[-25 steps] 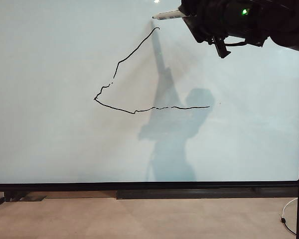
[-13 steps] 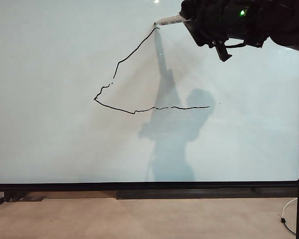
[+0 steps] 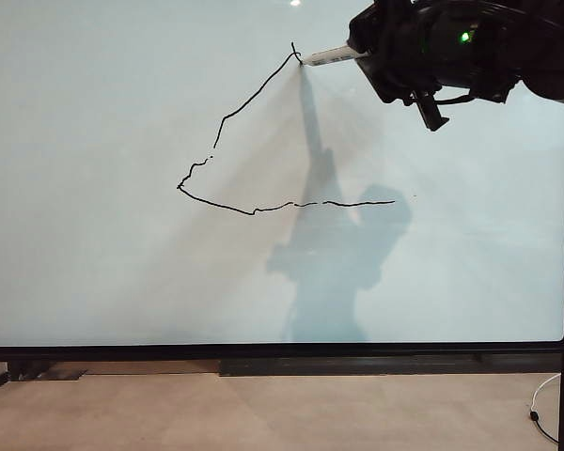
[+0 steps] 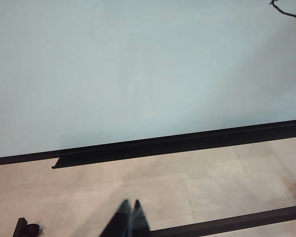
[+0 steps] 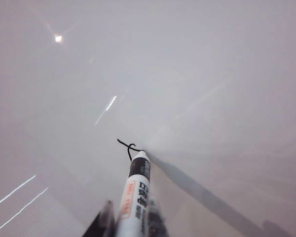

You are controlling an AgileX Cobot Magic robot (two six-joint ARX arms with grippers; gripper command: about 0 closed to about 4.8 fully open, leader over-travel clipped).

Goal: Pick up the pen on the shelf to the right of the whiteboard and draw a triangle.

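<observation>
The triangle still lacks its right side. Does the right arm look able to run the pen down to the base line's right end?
Probably yes: the right gripper holds the pen at the apex, with bare whiteboard down to that end.

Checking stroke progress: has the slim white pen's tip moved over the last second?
Yes. The white pen in the right gripper dropped from above the triangle peak onto it.

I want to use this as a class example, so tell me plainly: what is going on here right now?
The right gripper is shut on the pen and presses its tip to the whiteboard at the apex of the triangle. The left side and the wavy base are drawn; the right side, from the apex down to the end of the base, is still missing. The left gripper hangs shut and empty, low in front of the board, taking no part.
</observation>
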